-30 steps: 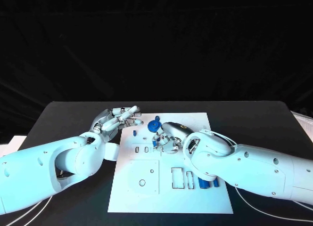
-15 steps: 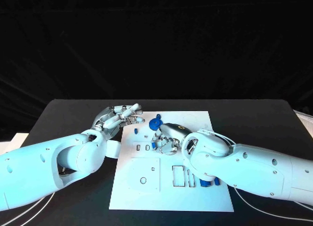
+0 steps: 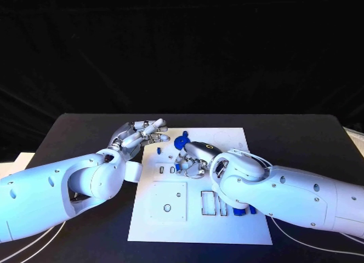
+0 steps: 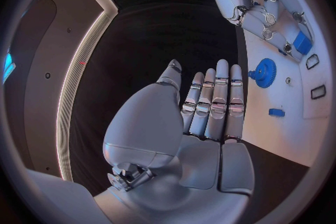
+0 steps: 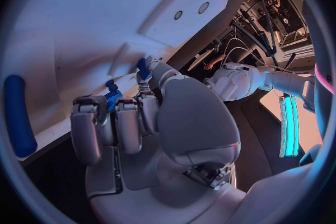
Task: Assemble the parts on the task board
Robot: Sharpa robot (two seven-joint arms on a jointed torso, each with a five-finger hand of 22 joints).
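The white task board (image 3: pixel 199 230) lies in the middle of the black table. A blue gear (image 3: pixel 181 143) stands near the board's far edge, also seen as the gear (image 4: pixel 265 73) beyond my left fingertips. My left hand (image 3: pixel 142 135) hovers flat at the board's far left corner, fingers straight and together, holding nothing. My right hand (image 3: pixel 194 160) is curled over the small slots just in front of the gear and pinches a small blue part (image 5: pixel 111 100), which is the blue part (image 4: pixel 302 42) showing between its fingers. A small blue piece (image 4: pixel 276 112) lies on the board near the gear.
Rectangular slots (image 3: pixel 207 202) and a square panel (image 3: pixel 167 201) sit on the board's near half. Several blue parts (image 3: pixel 242 211) lie by the board's right edge under my right forearm; a long blue peg (image 5: pixel 17 115) lies there. Black table surrounds the board.
My left hand's fingers have stayed as they were. My right hand stays curled over the same slots with the blue part, barely shifted.
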